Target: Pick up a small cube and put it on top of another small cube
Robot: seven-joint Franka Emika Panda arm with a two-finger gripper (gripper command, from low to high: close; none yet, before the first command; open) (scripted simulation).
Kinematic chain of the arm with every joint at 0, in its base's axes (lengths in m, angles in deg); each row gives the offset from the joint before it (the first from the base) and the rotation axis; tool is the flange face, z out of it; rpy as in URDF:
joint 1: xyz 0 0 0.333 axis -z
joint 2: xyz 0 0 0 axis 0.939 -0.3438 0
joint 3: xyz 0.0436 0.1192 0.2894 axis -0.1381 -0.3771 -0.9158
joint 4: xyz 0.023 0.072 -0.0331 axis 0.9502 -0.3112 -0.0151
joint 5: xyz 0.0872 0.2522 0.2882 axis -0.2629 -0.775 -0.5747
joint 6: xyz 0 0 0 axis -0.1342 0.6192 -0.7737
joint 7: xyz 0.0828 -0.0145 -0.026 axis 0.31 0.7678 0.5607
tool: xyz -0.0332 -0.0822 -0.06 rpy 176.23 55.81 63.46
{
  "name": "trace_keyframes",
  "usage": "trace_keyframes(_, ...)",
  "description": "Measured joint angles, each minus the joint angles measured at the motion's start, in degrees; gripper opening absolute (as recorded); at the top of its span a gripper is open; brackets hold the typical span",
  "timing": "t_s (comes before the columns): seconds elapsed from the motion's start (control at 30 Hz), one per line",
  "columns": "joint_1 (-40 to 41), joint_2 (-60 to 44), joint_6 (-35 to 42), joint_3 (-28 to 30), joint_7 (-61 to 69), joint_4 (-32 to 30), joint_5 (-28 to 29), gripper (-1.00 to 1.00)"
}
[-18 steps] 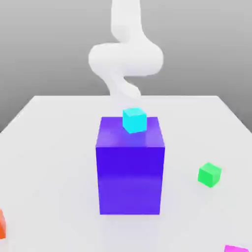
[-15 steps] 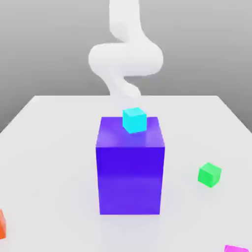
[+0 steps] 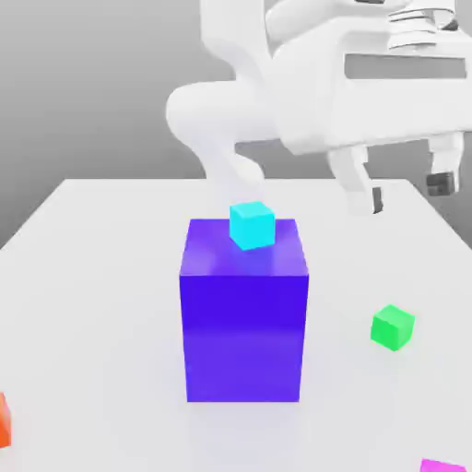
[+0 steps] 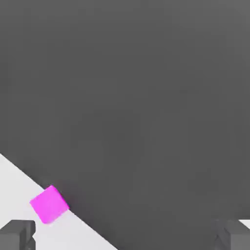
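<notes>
The small magenta-pink cube (image 3: 442, 466) lies at the table's near edge on the exterior view's right, cut off by the frame; the hand view shows this cube (image 4: 49, 203) close to the table's edge. A small green cube (image 3: 393, 326) rests on the table to the right of the purple block (image 3: 244, 313). A small cyan cube (image 3: 252, 224) sits on top of that block. My gripper (image 3: 407, 191) hangs open high above the table's right side, well above the green cube, with nothing between its fingers (image 3: 442, 181).
An orange-red cube (image 3: 4, 419) peeks in at the exterior view's left edge. The tall purple block stands mid-table, and the white arm (image 3: 240, 101) loops behind it. The table's edge (image 4: 73, 215) runs right beside the pink cube.
The hand and gripper have swung into the exterior view at the upper right, where earlier just the arm's rear loop showed. No cube has moved.
</notes>
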Motion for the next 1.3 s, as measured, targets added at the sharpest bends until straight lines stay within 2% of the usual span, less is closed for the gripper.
trace_keyframes(0.23, -2.76, -14.3, -3.08, -1.86, 9.19, 2.41, 1.6, 0.0)
trace_keyframes(0.47, -5.5, -28.34, -6.22, -3.44, 15.65, 4.79, 7.29, 0.0)
trace_keyframes(0.6, -6.13, -36.63, -11.54, -3.31, 16.21, 6.63, 8.54, 0.0)
trace_keyframes(0.63, -6.17, -38.06, -12.6, -3.27, 16.2, 6.96, 8.6, -1.0)
trace_keyframes(0.83, -6.19, -38.77, -13.03, -3.25, 16.24, 7.13, 8.58, -1.0)
trace_keyframes(1.0, -6.11, -31.11, -7.45, -3.62, 16.37, 5.0, 8.08, -1.0)
trace_keyframes(1.3, -10.29, -15.61, -9.16, -9.65, 10.56, -12.68, 1.25, -1.0)
